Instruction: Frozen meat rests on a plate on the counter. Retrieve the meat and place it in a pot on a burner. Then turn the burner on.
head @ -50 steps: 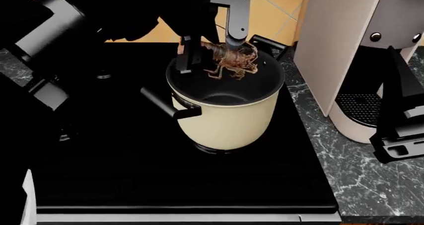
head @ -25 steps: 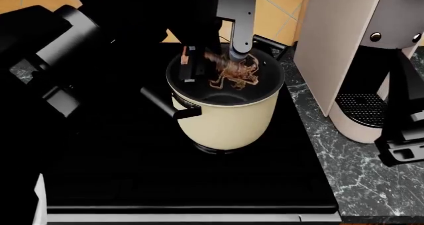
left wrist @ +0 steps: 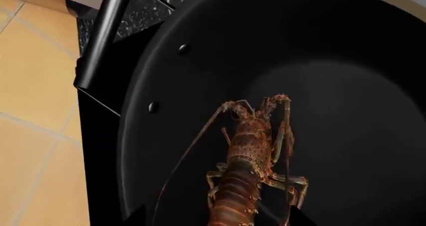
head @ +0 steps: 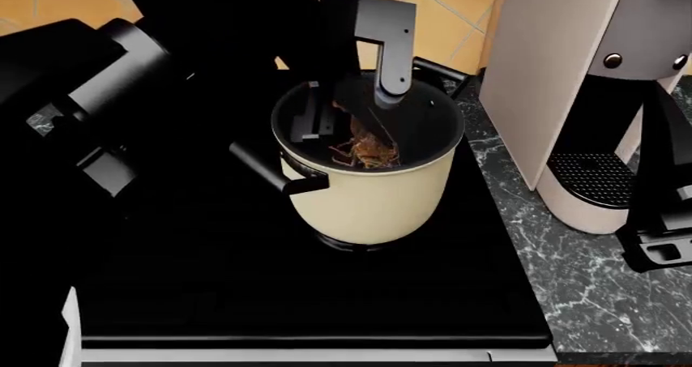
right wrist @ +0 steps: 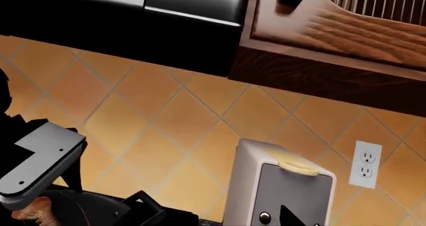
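The left gripper (head: 355, 112) reaches down into the cream pot (head: 373, 195) on the black cooktop (head: 216, 253), fingers open on either side of the meat (head: 368, 150), a spiny lobster-like piece that is loose inside the pot's black interior. Frozen, it likely handles as stiff, light and a little slick; the thick body is the safe hold, since the thin legs and antennae (left wrist: 189, 148) look brittle. The right gripper (head: 654, 221) idles by the coffee machine (head: 573, 83); I cannot tell how far open it is.
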Robot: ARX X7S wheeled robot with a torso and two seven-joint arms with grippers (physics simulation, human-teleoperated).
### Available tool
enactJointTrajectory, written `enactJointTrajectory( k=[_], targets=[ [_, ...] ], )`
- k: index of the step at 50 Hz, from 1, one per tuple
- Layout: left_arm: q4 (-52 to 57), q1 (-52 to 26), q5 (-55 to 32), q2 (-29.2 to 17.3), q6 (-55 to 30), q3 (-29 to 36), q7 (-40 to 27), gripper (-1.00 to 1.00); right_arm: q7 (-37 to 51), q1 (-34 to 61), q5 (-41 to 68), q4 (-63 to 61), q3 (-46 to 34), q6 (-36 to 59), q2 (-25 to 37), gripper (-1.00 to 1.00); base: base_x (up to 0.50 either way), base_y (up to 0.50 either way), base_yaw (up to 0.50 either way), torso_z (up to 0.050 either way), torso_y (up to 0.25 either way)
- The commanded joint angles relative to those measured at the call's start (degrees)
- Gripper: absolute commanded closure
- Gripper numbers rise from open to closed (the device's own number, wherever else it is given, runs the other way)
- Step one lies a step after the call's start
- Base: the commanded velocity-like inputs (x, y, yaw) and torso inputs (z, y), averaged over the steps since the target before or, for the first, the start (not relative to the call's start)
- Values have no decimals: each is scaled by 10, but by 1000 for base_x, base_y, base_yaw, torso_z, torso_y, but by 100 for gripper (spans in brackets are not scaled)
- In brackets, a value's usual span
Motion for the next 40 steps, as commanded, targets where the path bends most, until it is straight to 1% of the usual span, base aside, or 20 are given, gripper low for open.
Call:
enactJointTrajectory(
  k=[1,8,16,22,32,40],
  targets=[
    [-4,-2,8,0,-3,-4,-10,-100,-3,-3,-1,0,8,7,-7,-100,0,0,0,0,0],
    [-5,-10,-2,0,-3,-7,-12,-100,-1,0,2,-1,4,7,-7,-100,0,0,0,0,0],
    [-9,-41,-44,0,7,-22,-18,-100,-6,9,-6,2,-8,10,-13,-100,0,0,0,0,0],
    [-24,-67,-75,-3,19,-45,-13,-100,-6,19,-13,9,-33,13,-7,-100,0,0,0,0,0],
    [70,-85,-89,-61,-30,-52,-34,-100,7,64,0,13,-85,-8,17,-100,0,0,0,0,0],
    [170,-95,-120,-123,-87,-74,-61,-100,13,94,9,16,-121,-21,29,-100,0,0,0,0,0]
  ],
)
